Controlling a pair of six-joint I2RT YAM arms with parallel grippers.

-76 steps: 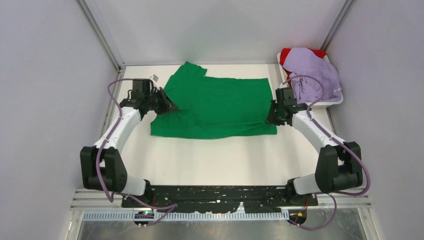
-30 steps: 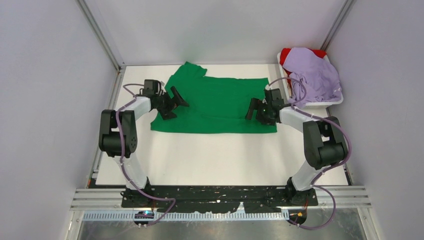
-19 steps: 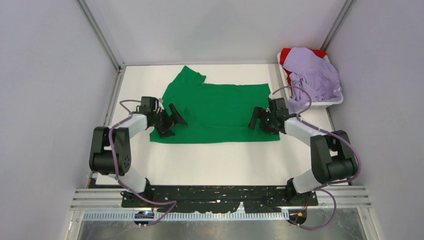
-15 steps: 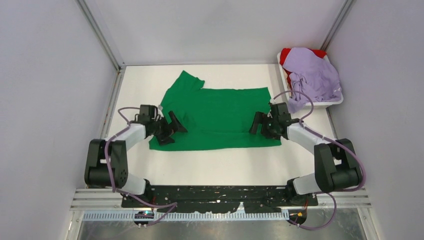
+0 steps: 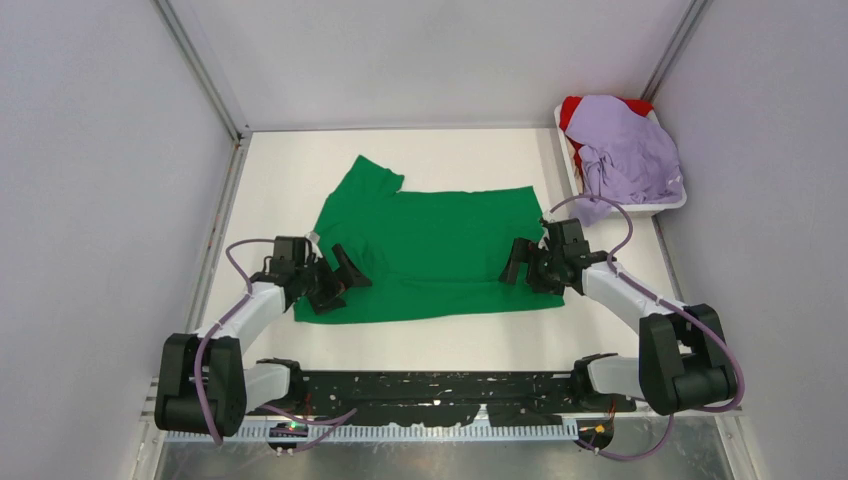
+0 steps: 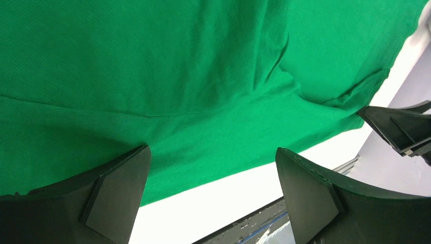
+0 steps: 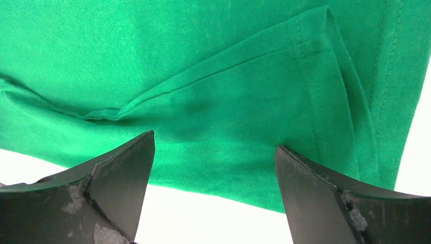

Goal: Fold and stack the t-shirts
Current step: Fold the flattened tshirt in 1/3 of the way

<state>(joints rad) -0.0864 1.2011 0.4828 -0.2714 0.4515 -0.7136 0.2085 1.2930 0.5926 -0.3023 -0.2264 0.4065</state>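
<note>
The green t-shirt (image 5: 430, 250) lies spread flat across the middle of the table, one sleeve pointing to the far left. My left gripper (image 5: 340, 282) stands open over the shirt's near-left corner, jaws wide apart above the hem (image 6: 203, 152) with nothing between them. At the near-right corner my right gripper (image 5: 520, 268) is open too, straddling the stitched hem (image 7: 315, 86). The lavender t-shirt (image 5: 625, 150) is heaped on the red t-shirt (image 5: 573, 108) at the far right.
A white tray (image 5: 672, 204) at the far right holds the heaped shirts. Bare white table (image 5: 440, 340) runs between the green shirt and the black base rail (image 5: 440, 385). Grey walls close in left and right.
Both arms have drawn back toward their bases, and the green shirt has slid with them toward the near edge. Both grippers stay open.
</note>
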